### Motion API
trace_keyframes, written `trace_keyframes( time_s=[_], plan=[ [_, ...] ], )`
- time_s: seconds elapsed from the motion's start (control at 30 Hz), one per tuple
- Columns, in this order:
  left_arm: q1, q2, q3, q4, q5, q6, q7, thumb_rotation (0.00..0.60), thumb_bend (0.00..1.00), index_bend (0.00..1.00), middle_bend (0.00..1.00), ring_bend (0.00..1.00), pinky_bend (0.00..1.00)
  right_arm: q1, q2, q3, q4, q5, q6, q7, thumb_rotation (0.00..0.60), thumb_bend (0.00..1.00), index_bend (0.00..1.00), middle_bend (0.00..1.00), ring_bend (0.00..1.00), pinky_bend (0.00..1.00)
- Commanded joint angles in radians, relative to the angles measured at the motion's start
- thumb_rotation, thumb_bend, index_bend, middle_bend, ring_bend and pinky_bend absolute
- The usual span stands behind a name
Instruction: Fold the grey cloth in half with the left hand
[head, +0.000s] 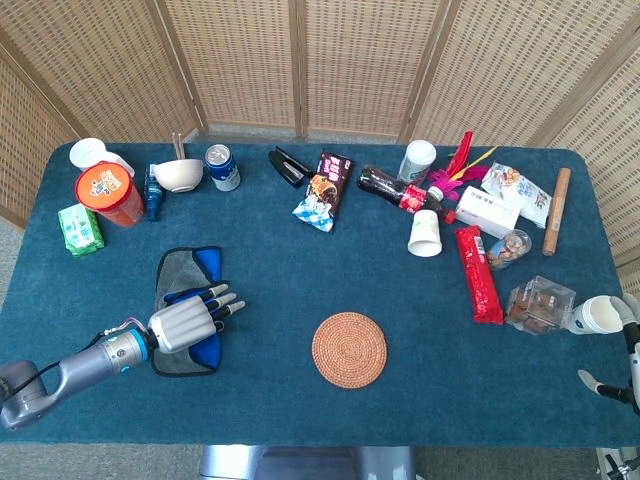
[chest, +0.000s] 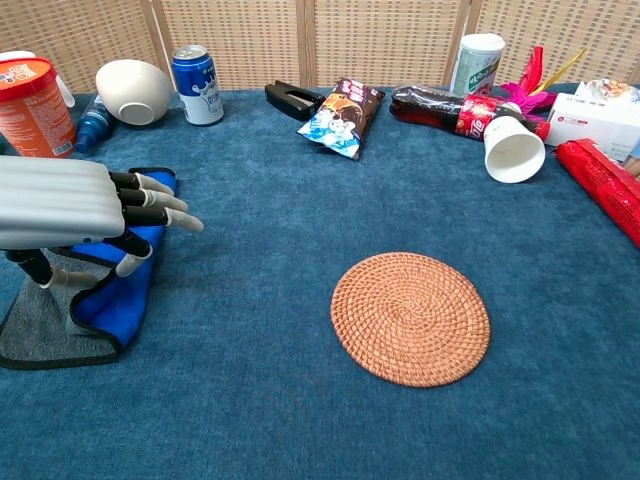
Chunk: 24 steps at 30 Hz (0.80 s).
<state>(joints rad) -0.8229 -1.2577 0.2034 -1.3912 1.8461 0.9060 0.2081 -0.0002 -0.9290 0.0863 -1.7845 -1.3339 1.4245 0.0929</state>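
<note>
The grey cloth (head: 172, 266) lies at the near left of the table, partly doubled over so its blue underside (head: 208, 264) faces up. In the chest view the grey layer (chest: 35, 335) lies flat and the blue fold (chest: 115, 295) humps up on it. My left hand (head: 190, 322) hovers over the cloth's near half, palm down, fingers stretched out and apart. From the chest, the left hand (chest: 60, 200) has its thumb hanging down to the cloth; nothing is pinched. Only a sliver of my right hand (head: 608, 384) shows at the right edge.
A round woven coaster (head: 349, 349) lies at the near centre. Along the back stand an orange tub (head: 108, 193), a white bowl (head: 178, 175), a blue can (head: 222, 167), a snack bag (head: 325, 190) and a bottle (head: 392, 188). Cups, boxes and a red packet (head: 480, 274) crowd the right.
</note>
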Motion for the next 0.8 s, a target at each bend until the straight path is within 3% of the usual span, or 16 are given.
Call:
trace_keyframes(
  time_s=[0.03,0.3,0.8],
  plan=[
    [0.001,-0.002,0.000,0.003,0.001,0.000,0.004,0.600,0.43,0.55,0.00,0.00,0.11,0.001,0.000,-0.001,-0.001,-0.001,-0.003,0.002,0.600,0.00,0.02,0.00,0.00,0.00],
    [0.005,-0.014,0.000,0.011,0.003,-0.002,0.016,0.600,0.57,0.60,0.00,0.00,0.11,0.001,0.001,-0.002,0.001,-0.002,-0.003,0.006,0.600,0.00,0.02,0.00,0.00,0.00],
    [0.029,0.046,0.026,-0.035,0.022,0.048,-0.010,0.600,0.58,0.60,0.00,0.00,0.13,0.005,-0.002,-0.007,0.003,-0.008,-0.010,0.001,0.600,0.00,0.02,0.00,0.00,0.00]
  ],
)
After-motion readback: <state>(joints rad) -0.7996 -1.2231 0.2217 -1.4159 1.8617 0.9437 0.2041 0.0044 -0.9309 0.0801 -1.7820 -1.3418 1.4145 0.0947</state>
